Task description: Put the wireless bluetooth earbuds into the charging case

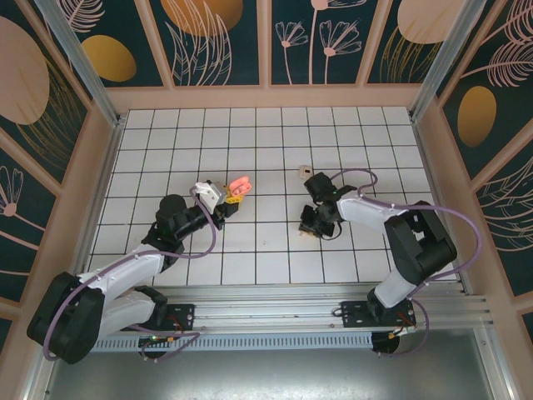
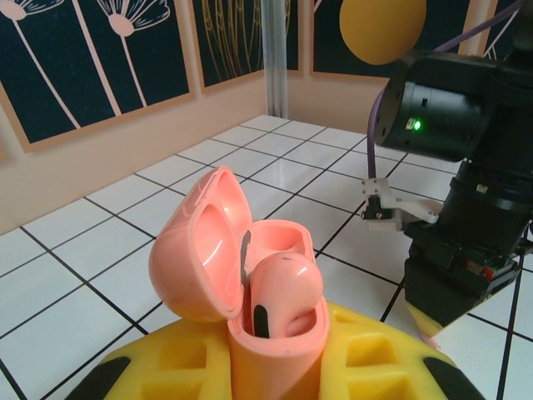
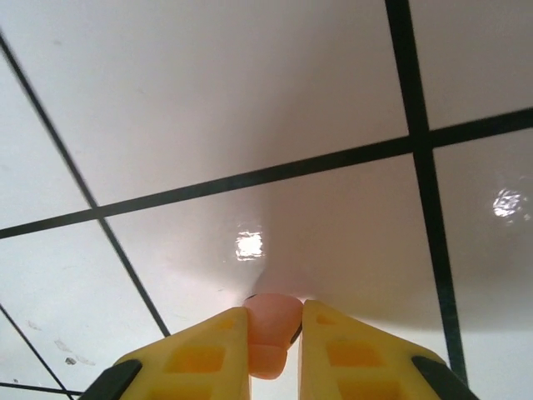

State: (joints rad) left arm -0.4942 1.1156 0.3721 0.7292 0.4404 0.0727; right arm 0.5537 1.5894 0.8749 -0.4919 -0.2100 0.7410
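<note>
Pink case (image 2: 196,250) — open, one earbud (image 2: 283,287) seated | left claw (image 2: 275,367) clamps case | right claw (image 3: 273,350) pinches loose earbud (image 3: 271,321)

Overhead camera, two wrist close-ups (low)

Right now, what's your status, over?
Left fingers shut on open pink case, one pink earbud seated. Right fingers down at tile, pinching second pink earbud. Small beige item beyond, apart.
</note>
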